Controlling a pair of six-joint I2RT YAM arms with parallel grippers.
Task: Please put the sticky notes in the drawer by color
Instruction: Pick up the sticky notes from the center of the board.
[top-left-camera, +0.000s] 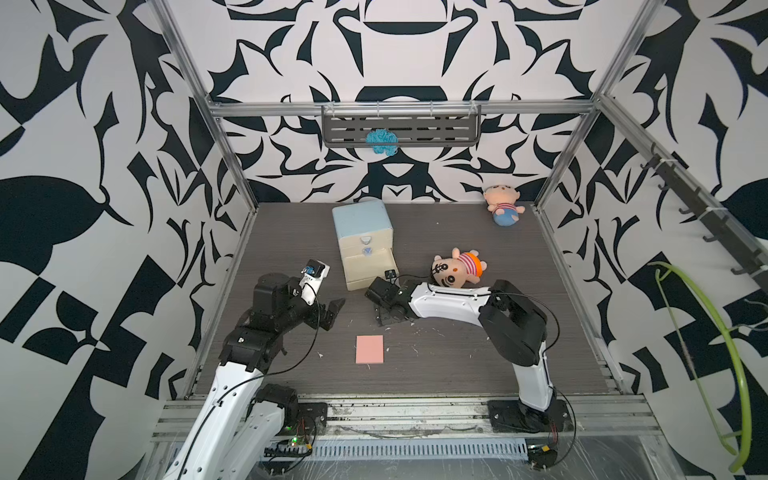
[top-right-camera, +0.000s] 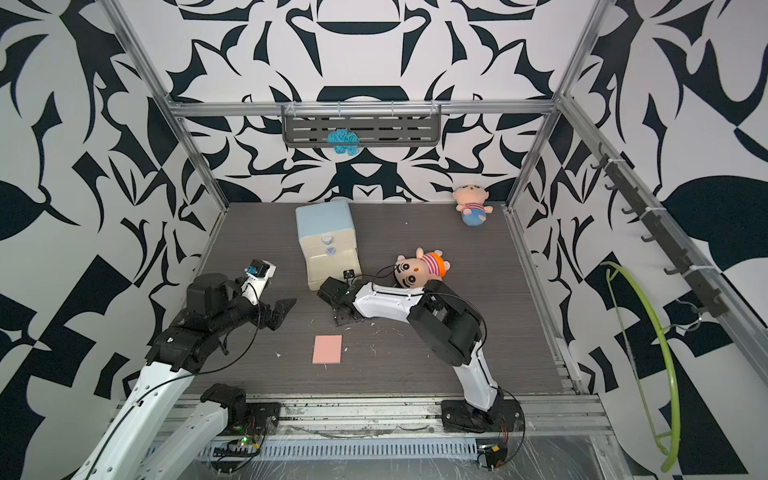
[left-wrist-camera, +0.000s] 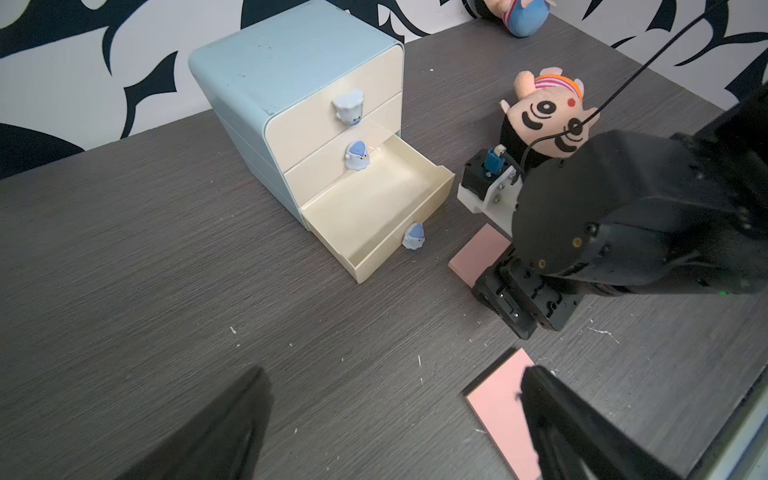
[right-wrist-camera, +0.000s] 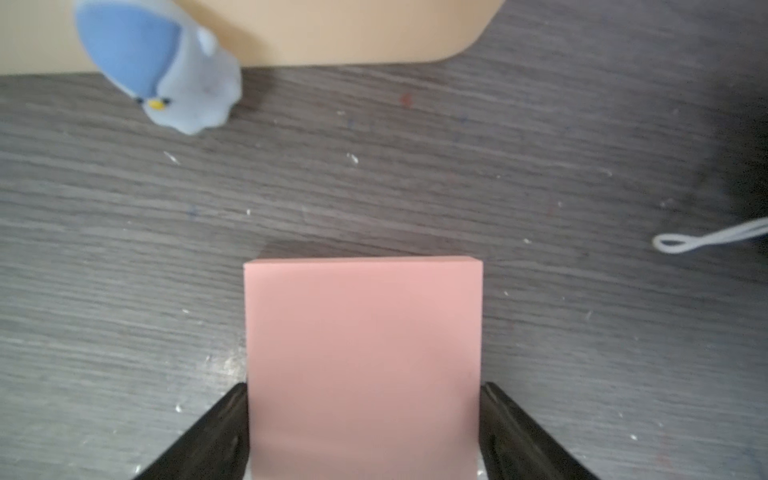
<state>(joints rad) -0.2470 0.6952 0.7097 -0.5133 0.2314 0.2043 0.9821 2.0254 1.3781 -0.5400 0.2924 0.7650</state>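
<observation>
In what looked like the pick-up step, the right gripper (right-wrist-camera: 365, 388) was closing on the side edges of a pink pad (right-wrist-camera: 363, 332) lying near the middle of the table (top-left-camera: 457, 365), just before the open bottom drawer (left-wrist-camera: 365, 203), while the left gripper (top-left-camera: 334, 313) gaped idle; next, the pad probably needed lifting over the drawer's front wall.

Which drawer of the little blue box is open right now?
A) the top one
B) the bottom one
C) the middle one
B: the bottom drawer sticks out of the blue chest, while the top drawer and the middle drawer are pushed in.
</observation>
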